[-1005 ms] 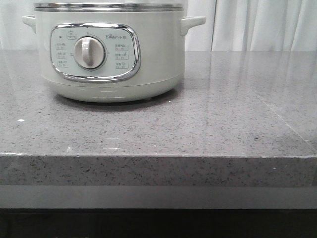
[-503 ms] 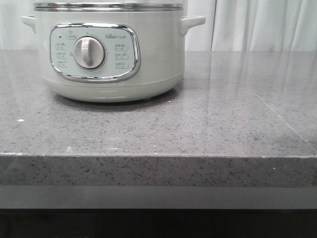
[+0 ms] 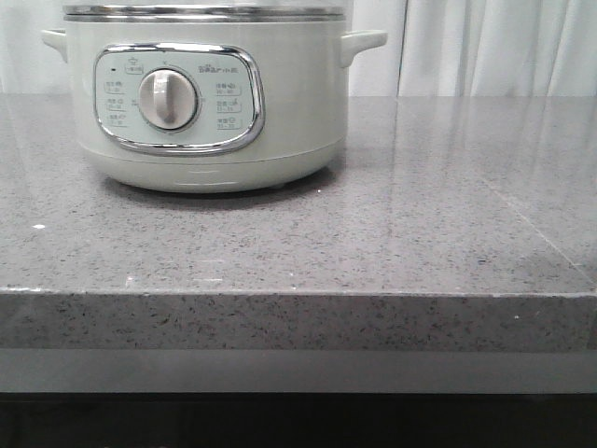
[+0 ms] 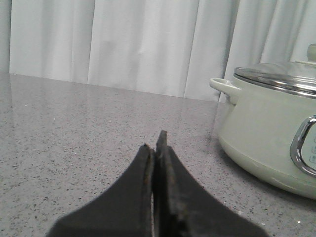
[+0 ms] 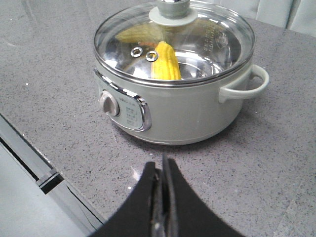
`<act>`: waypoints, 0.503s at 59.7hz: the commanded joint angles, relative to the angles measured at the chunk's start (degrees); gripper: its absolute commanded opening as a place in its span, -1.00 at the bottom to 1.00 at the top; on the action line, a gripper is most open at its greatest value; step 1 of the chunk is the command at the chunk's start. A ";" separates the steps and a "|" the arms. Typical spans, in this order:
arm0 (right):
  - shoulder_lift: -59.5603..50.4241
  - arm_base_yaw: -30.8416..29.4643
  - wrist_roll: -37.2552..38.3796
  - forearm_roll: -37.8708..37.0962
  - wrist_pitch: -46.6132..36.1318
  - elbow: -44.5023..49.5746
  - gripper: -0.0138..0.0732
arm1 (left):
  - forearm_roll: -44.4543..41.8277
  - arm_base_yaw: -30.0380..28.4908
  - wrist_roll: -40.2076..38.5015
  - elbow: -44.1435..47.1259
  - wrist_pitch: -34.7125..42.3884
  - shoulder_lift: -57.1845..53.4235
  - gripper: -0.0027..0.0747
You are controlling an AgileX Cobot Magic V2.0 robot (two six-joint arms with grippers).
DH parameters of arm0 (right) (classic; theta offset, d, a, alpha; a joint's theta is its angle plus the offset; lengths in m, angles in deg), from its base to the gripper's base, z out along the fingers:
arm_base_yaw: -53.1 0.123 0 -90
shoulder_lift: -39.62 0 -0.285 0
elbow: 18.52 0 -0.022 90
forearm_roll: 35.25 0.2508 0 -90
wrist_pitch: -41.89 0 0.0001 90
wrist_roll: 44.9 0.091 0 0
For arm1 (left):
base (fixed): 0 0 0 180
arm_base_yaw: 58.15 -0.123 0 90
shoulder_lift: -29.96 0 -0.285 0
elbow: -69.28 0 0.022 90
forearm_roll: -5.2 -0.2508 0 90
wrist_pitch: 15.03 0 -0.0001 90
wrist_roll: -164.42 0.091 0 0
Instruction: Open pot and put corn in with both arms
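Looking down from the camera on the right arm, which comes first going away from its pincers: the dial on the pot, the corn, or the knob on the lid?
From the right gripper, nearest first:
1. The dial, on the pot's near wall, in the chrome panel.
2. The corn, inside the pot under the glass lid.
3. The lid knob, beyond the corn, at the lid's centre.

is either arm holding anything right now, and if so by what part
Nothing is held. The left gripper and right gripper both have their jaws shut on nothing; the corn lies inside the lidded pot.
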 commanded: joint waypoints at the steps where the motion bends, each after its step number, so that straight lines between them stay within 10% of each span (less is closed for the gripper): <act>1: -0.02 -0.49 -0.10 0.07 -5.75 -1.58 -0.96 | 0.47 -0.12 -0.26 0.64 4.92 -0.81 -0.98; 30: 0.01 -0.37 -0.10 0.07 -5.73 -1.58 -0.96 | 0.47 -0.12 -0.26 0.64 4.92 -0.81 -0.98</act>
